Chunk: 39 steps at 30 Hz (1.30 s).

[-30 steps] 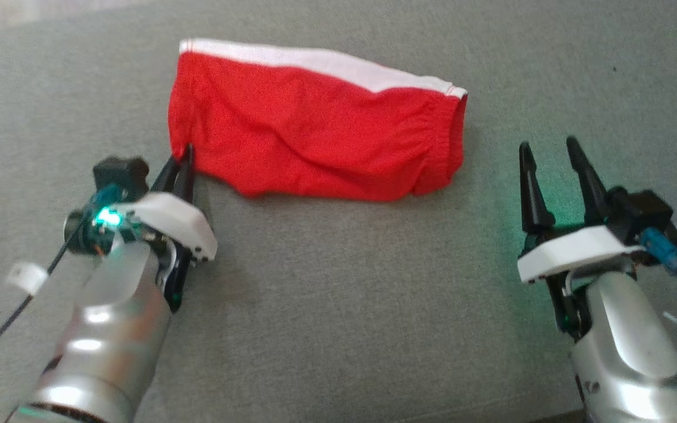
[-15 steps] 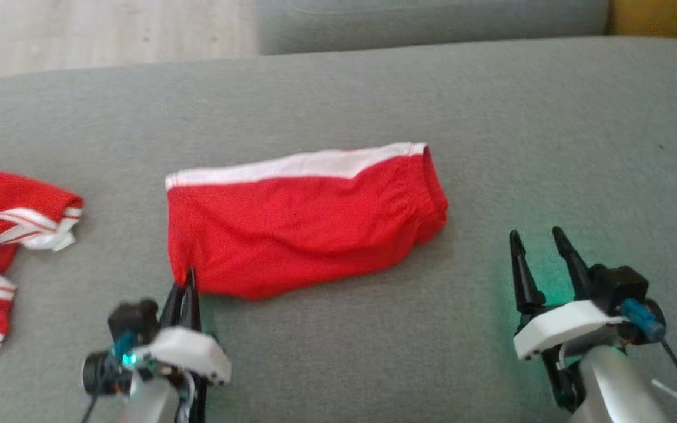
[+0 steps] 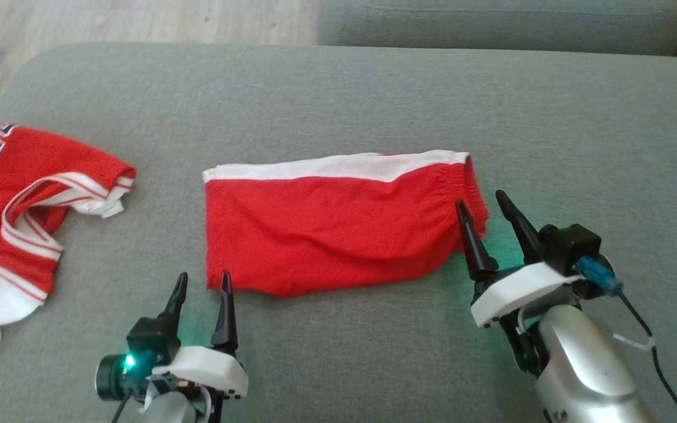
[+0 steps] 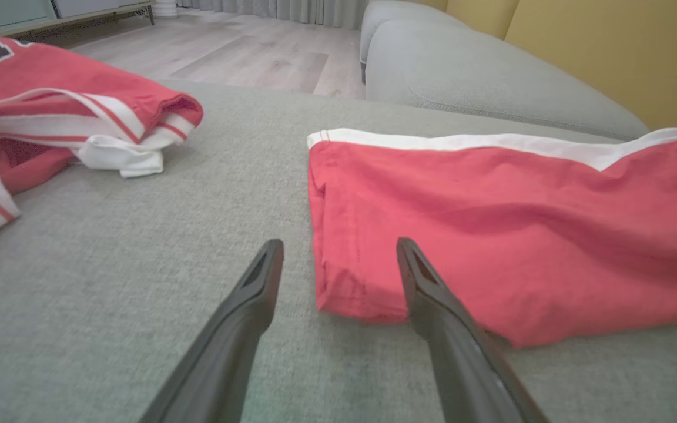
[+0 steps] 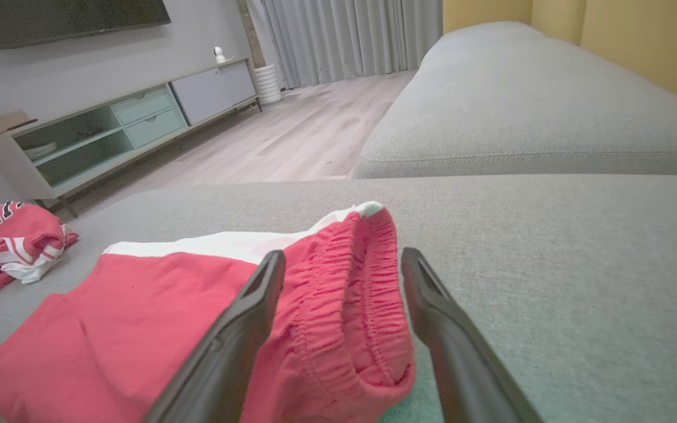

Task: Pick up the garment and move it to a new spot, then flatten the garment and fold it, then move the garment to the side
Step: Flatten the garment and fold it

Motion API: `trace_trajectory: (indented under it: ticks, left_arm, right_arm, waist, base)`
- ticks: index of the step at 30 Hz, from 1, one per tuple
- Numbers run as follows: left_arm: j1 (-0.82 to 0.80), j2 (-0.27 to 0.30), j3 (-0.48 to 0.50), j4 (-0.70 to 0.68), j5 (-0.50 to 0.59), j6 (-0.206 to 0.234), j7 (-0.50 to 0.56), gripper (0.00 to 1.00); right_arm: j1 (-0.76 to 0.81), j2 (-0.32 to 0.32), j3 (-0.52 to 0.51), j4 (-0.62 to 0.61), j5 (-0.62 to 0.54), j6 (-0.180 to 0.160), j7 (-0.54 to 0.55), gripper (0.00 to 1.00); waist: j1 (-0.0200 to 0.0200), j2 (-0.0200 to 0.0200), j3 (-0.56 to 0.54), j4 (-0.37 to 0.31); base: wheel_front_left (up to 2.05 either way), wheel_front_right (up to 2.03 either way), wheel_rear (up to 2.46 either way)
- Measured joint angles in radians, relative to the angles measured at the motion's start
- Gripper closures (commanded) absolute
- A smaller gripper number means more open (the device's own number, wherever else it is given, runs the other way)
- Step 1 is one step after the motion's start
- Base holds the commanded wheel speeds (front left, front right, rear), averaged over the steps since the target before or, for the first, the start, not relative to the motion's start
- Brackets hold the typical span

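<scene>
Garment (image 3: 338, 235), item one: location?
— Red shorts with a white band along the far edge, lying flat on the grey sofa seat (image 3: 338, 106), lengthwise from left to right and about mid-seat.
— Grippers?
— Left gripper (image 3: 203, 275): fingers spread, holding nothing, at the garment's near left corner. Right gripper (image 3: 479, 198): fingers also spread, holding nothing, at the gathered waistband end.
— What do the wrist views add?
— Left wrist view: the left gripper (image 4: 338, 244) has the corner of the garment (image 4: 491, 235) lying between its fingers; contact cannot be told. Right wrist view: the right gripper (image 5: 342, 254) straddles the elastic waistband of the garment (image 5: 197, 311). Both views show a low cabinet (image 5: 109, 135), curtains (image 5: 350, 35) and a yellow wall (image 5: 638, 41).
— Neighbours?
— A red and white jersey (image 3: 33, 194), crumpled, at the seat's left end, apart from the garment with a strip of bare fabric between.
— Edges and room?
— Bare seat beyond the garment and to its right. The far edge meets wooden floor (image 3: 138, 20) on the left and a second cushion (image 3: 491, 23) on the right.
</scene>
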Motion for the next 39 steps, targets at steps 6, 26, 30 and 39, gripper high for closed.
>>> trace_trajectory:
  ticks: [6,26,30,39]
  left_arm:
    - [0.003,-0.011,0.013,0.021,0.014,-0.021,0.0,0.0]
    - [0.009,-0.019,0.047,-0.004,0.086,-0.061,0.0,0.0]
    - [0.035,-0.02,0.047,-0.003,0.094,-0.068,0.0,0.0]
    - [0.063,-0.02,0.013,0.018,0.093,-0.076,0.0,0.0]
  right_arm:
    - [-0.05,0.0,-0.029,0.189,0.011,0.0,0.003,0.0]
    - [-0.091,0.001,0.007,0.281,0.413,0.0,-0.003,1.0]
    - [-0.052,-0.012,-0.095,0.265,0.417,0.0,-0.003,1.0]
    - [-0.015,-0.046,-0.119,0.147,0.391,0.0,0.006,1.0]
  waist:
    - [0.0,0.0,0.023,0.047]
    - [0.0,0.0,0.021,0.02]
    - [0.0,0.0,-0.001,-0.004]
    - [0.0,0.0,-0.037,-0.04]
  base:
    - [0.0,0.0,0.0]
    - [0.0,0.0,0.0]
    - [0.0,0.0,0.0]
    - [0.0,0.0,0.0]
